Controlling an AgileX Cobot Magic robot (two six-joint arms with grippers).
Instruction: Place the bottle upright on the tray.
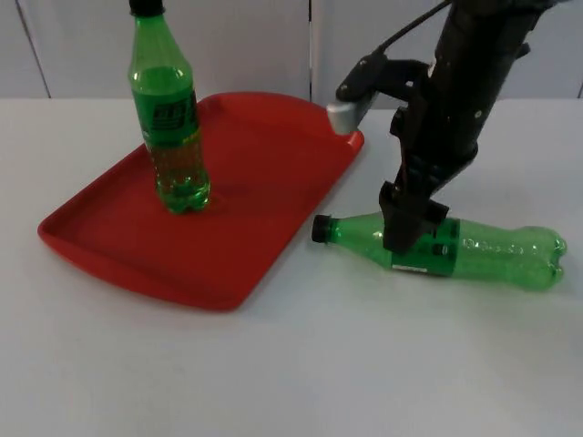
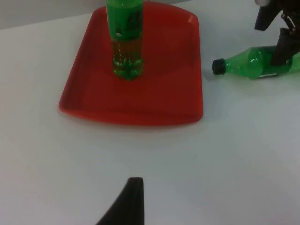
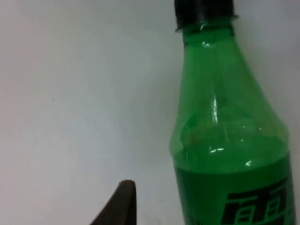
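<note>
So the green bottle point(image 1: 455, 248) is lying flat on its side on the white table point(image 1: 364, 364), just off the right edge of the red tray point(image 1: 237, 200), not touching it as far as I can see. Its long axis runs roughly left to right across the table, black cap point(image 1: 321, 228) pointing at the tray and the bumpy base pointing away toward the right. The right gripper point(image 1: 407, 235) has its tip right on the bottle at the shoulder, just where the label starts, coming at it from above. The fingers sit either side of the body, but they're still wide open, not actually squeezing it. From the right wrist camera the bottle's neck and cap sit very close in front. Farther back on the tray, a second green bottle point(image 1: 168, 118) stands upright with some liquid in the bottom. The left arm is waiting back from the tray, left gripper point(image 2: 131, 201) over bare table.
</note>
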